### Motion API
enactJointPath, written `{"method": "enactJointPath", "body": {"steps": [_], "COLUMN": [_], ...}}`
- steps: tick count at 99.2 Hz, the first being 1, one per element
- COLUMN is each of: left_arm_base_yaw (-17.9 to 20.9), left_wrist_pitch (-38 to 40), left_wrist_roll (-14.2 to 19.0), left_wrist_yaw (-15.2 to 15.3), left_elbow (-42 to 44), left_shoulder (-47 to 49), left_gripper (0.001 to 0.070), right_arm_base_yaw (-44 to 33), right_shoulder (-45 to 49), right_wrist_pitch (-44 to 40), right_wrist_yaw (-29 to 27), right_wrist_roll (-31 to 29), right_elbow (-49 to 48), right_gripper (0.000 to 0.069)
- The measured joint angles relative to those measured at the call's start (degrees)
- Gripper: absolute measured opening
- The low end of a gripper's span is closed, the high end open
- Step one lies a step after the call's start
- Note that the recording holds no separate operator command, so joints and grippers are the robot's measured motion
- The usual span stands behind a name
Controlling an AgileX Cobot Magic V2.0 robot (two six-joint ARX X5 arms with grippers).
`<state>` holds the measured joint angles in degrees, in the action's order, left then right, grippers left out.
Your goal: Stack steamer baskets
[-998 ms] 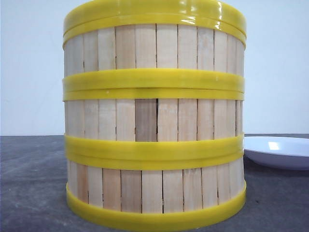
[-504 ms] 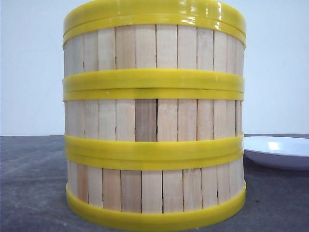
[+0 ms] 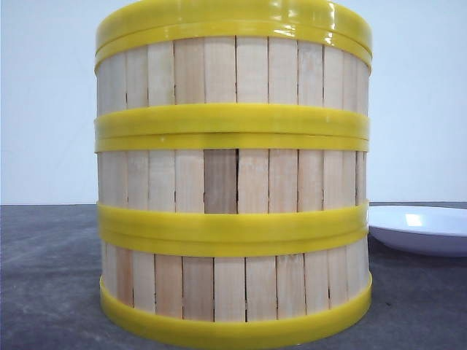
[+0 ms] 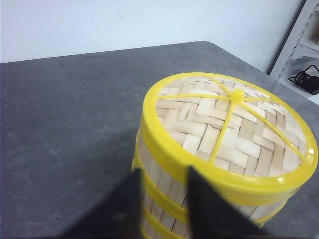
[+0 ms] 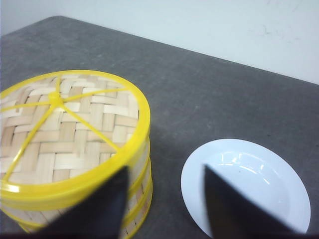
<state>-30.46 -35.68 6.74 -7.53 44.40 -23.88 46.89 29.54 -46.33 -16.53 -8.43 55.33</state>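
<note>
Three steamer baskets stand stacked in one column, filling the front view: top (image 3: 233, 73), middle (image 3: 233, 181), bottom (image 3: 233, 288). A woven lid (image 4: 229, 124) with yellow rim and knob covers the stack; it also shows in the right wrist view as the lid (image 5: 65, 124). My left gripper (image 4: 164, 172) is open, its dark fingers held near the stack's upper wall (image 4: 164, 199), gripping nothing. My right gripper (image 5: 165, 169) is open too, hovering between the stack (image 5: 139, 194) and a plate. Neither gripper shows in the front view.
A white plate (image 5: 249, 184) lies on the dark grey table (image 4: 75, 99) just right of the stack, and its edge shows as the plate (image 3: 419, 227) in the front view. A white shelf (image 4: 306, 50) with black cables stands beyond the table's corner.
</note>
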Motion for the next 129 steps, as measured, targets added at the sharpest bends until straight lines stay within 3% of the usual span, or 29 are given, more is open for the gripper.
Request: {"method": "enactJointPath", "body": {"steps": [8, 22, 100, 119, 129], "left_arm_base_yaw": [0.0, 0.0, 0.2, 4.0, 7.9], "left_wrist_pitch": [0.2, 0.1, 0.0, 0.7, 3.3], "left_wrist_roll": [0.2, 0.2, 0.2, -1.8, -3.0], "left_wrist_yaw": [0.0, 0.0, 0.0, 0.2, 2.5], "left_elbow": [0.0, 0.0, 0.0, -0.1, -1.6], "left_shoulder": [0.0, 0.0, 0.6, 1.4, 1.6], "left_gripper": [0.0035, 0.0027, 0.0027, 0.0027, 0.0027], "right_arm_base_yaw": [0.0, 0.0, 0.0, 0.0, 0.0], "right_shoulder": [0.0, 0.0, 0.0, 0.0, 0.0], "right_wrist_pitch": [0.0, 0.0, 0.0, 0.0, 0.0], "right_wrist_yaw": [0.0, 0.0, 0.0, 0.0, 0.0], "right_wrist_roll": [0.0, 0.0, 0.0, 0.0, 0.0], "right_elbow": [0.0, 0.0, 0.0, 0.0, 0.0], "right_gripper": [0.0050, 0.0008, 0.0004, 0.0004, 0.0004]}}
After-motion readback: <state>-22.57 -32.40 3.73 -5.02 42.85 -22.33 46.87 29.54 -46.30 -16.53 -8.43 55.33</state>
